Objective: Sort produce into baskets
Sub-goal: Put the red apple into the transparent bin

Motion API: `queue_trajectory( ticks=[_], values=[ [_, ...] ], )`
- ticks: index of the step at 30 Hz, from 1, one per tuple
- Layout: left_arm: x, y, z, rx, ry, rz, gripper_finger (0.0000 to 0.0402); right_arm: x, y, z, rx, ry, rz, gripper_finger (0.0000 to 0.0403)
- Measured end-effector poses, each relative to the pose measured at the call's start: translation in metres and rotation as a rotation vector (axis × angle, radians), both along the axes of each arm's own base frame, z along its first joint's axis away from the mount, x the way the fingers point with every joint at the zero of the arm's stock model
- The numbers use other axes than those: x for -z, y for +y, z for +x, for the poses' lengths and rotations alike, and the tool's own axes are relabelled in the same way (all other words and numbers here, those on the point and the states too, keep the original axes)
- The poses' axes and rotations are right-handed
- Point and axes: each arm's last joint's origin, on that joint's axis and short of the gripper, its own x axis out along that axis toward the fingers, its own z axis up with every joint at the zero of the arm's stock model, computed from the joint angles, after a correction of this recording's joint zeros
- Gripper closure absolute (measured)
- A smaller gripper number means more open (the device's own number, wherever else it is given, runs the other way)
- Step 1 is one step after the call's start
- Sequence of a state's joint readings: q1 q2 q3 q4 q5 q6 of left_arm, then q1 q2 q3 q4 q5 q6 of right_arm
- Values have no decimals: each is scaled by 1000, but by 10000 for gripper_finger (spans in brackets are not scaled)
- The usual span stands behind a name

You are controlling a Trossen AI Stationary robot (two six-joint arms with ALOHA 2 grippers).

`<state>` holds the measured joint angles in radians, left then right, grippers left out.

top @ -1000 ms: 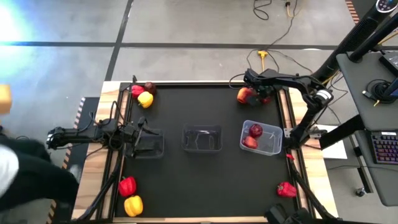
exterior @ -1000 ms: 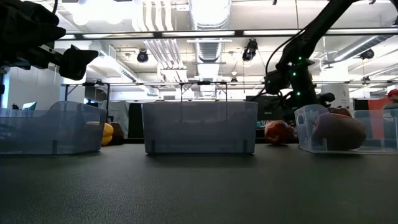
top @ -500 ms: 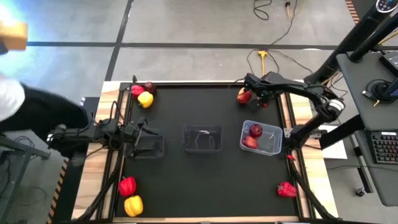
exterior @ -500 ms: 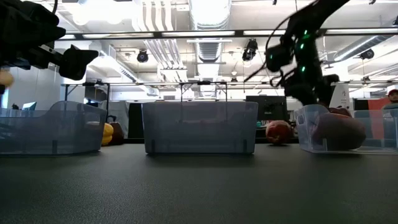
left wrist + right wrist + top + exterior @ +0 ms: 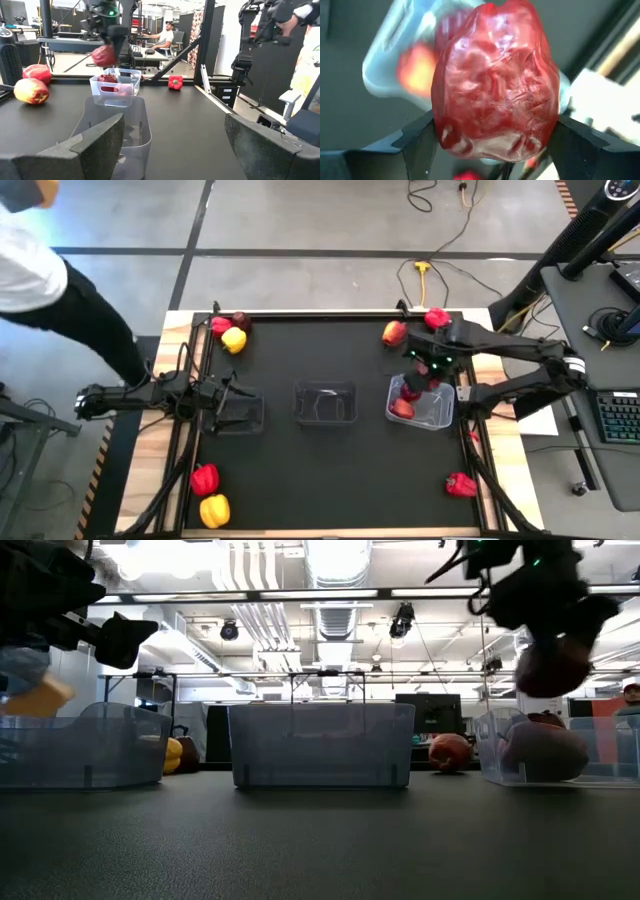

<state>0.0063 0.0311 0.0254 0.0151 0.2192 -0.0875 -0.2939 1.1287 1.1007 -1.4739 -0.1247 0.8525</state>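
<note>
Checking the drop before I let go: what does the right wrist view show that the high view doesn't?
Only the right wrist view shows the red fruit clamped between the right end effector's fingers. Only the high view shows the left end effector above the left tub, the middle tub and the loose produce. Both show the right tub below the right end effector.

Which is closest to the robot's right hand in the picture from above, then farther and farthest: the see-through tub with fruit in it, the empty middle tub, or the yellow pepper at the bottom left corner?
From the right hand, holding a red fruit:
1. See-through plastic tub with fruit, directly under the hand, right side.
2. Empty see-through middle tub, at the table's centre.
3. Yellow pepper, near-left corner, beside a red pepper.
</note>
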Motion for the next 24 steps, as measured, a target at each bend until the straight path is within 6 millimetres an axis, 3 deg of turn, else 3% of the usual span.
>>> queue_trajectory(
  ticks=[8, 19, 24],
  values=[
    [0, 0, 0, 0, 0, 0, 75, -3, 32, -4, 16, 73, 197, 98],
    [0, 0, 0, 0, 0, 0, 75, 54, 24, 3, -65, 303, 302, 85],
    [0, 0, 0, 0, 0, 0, 75, 70, 20, 17, -121, 294, 332, 65]
  ],
)
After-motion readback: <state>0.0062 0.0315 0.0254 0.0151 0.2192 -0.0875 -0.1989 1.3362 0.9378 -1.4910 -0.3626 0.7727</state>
